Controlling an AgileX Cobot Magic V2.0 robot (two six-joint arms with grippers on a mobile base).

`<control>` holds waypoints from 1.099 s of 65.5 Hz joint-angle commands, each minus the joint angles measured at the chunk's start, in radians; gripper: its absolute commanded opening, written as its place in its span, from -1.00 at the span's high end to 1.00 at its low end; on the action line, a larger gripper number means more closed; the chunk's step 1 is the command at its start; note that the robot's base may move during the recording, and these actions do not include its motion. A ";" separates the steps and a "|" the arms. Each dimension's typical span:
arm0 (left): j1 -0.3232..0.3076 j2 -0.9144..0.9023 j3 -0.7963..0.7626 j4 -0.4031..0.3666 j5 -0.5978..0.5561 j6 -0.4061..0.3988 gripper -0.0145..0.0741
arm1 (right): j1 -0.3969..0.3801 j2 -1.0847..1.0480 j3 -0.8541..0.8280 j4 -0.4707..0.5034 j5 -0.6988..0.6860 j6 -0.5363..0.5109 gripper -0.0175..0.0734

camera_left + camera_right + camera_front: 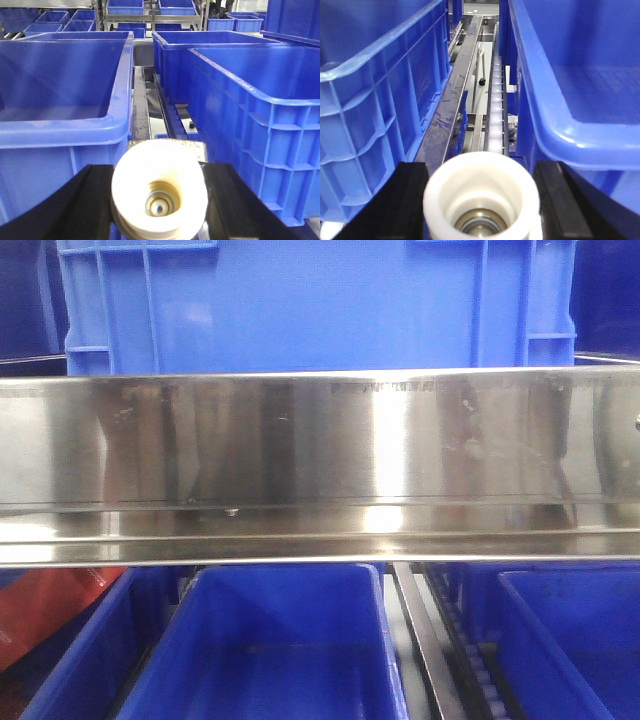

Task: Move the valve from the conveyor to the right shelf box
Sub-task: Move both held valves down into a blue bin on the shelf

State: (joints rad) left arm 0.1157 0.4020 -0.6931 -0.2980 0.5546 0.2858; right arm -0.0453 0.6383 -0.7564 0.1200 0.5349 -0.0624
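Holding nothing between its black jaws, the left gripper point(160, 175) hangs among blue boxes point(280, 135), while the right gripper point(481, 182) is empty likewise.

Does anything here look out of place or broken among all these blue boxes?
Nothing looks spilled or damaged. The one odd thing is a red-orange sheet-like object at the lower left of the front view, beside the dark blue plastic box; it is too blurred to identify.
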 commanded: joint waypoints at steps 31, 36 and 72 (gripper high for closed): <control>0.002 -0.008 -0.008 -0.016 -0.058 0.000 0.92 | -0.003 -0.011 -0.009 -0.005 -0.079 -0.007 0.97; 0.002 -0.008 -0.008 -0.016 -0.058 0.000 0.92 | -0.003 -0.011 -0.009 -0.005 -0.079 -0.007 0.97; 0.002 0.089 -0.097 -0.059 -0.022 0.002 0.92 | -0.001 0.021 -0.099 -0.001 -0.090 -0.007 0.97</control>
State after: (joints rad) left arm 0.1157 0.4441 -0.7325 -0.3250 0.5596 0.2858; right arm -0.0453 0.6451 -0.7877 0.1200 0.5389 -0.0624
